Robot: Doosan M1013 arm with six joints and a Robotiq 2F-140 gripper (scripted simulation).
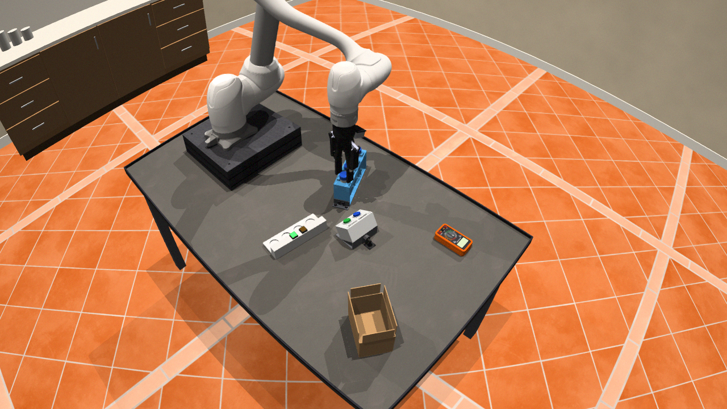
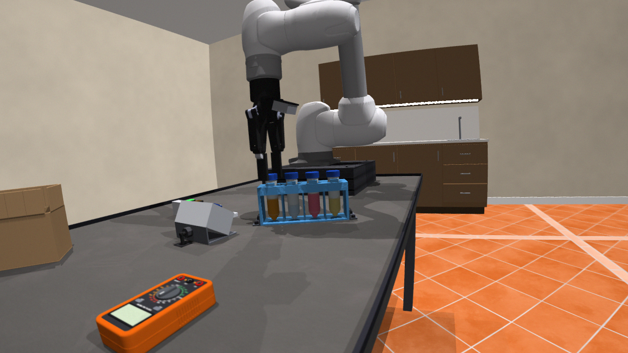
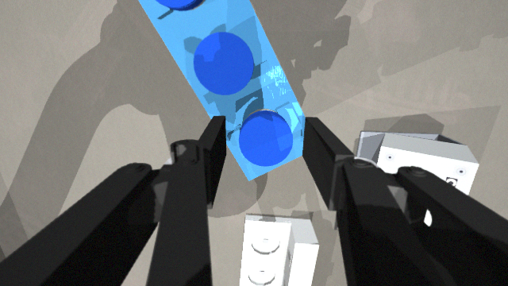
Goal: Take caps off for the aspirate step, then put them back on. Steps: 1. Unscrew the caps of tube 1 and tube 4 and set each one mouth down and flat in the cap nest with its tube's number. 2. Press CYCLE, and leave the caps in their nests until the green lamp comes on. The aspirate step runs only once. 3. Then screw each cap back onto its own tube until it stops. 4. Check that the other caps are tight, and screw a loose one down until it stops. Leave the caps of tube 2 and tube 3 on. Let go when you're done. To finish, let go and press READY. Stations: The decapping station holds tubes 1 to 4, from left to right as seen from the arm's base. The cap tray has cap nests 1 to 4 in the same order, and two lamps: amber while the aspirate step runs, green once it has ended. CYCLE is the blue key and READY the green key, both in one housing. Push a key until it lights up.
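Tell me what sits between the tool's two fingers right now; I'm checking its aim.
In the wrist view, the end tube's blue cap and the blue rack end lie between the tool fingers, with gaps either side; nothing is gripped.
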